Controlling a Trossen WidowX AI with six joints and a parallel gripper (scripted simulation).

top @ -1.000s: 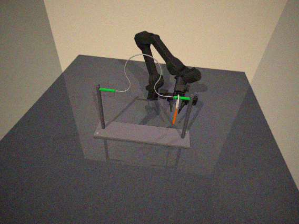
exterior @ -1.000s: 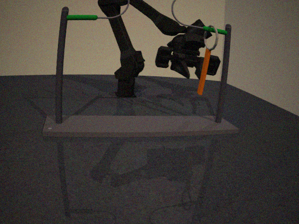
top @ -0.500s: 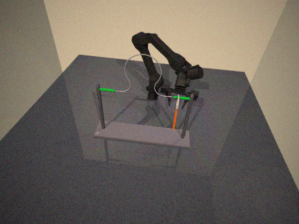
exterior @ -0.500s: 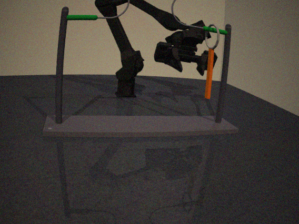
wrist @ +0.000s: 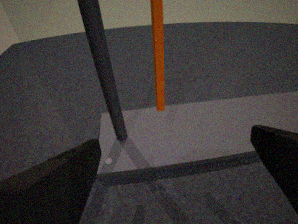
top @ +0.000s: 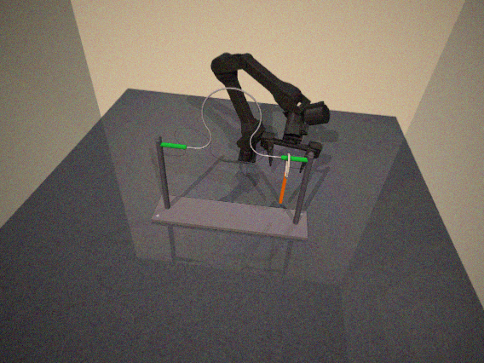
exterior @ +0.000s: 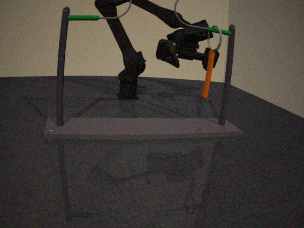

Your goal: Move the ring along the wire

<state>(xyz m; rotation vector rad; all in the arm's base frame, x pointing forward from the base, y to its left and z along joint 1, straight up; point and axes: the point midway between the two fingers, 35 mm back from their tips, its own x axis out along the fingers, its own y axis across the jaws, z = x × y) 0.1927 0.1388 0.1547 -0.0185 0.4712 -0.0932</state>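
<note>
Nearest, a grey base board (exterior: 142, 128) on the bench (top: 362, 141) carries two posts. From the green wire section (exterior: 226, 32) beside the right-hand post (exterior: 226, 80), the ring (exterior: 220, 43) is hung, its orange handle (exterior: 209, 73) pointing down. Behind it, the hand (exterior: 191, 56) is spread wide, gripping nothing.

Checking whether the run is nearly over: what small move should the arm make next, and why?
Probably back the gripper further away from the handle. The ring already hangs on the green part by the post, the fingers are wide open and hold nothing, yet they sit close behind the handle.
</note>
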